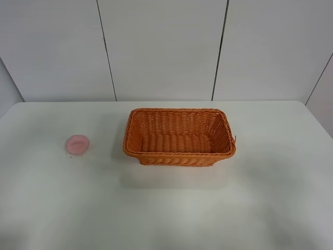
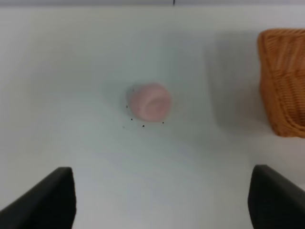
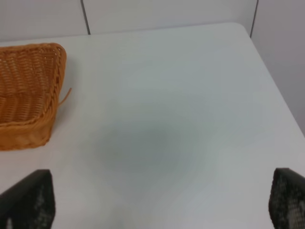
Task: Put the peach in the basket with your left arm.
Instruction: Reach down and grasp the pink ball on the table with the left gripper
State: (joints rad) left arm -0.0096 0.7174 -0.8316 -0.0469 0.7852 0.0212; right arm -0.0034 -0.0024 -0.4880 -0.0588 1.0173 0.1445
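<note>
On the left part of the white desk (image 1: 166, 208) the peach (image 1: 77, 144) lies by itself, well apart from the basket (image 1: 177, 154), which stands upright near the desk's middle. A few dark specks (image 2: 143, 125) dot the surface just beside the fruit. The left gripper (image 2: 162, 202) is spread wide and grips nothing; the peach shows ahead of it, untouched. The right gripper (image 3: 157, 202) is also spread wide over bare desk, holding nothing, with the basket's end off to one side.

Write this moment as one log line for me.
peach: on table, apart from basket | basket: empty | left fingers: open, facing peach | right fingers: open, holding nothing
</note>
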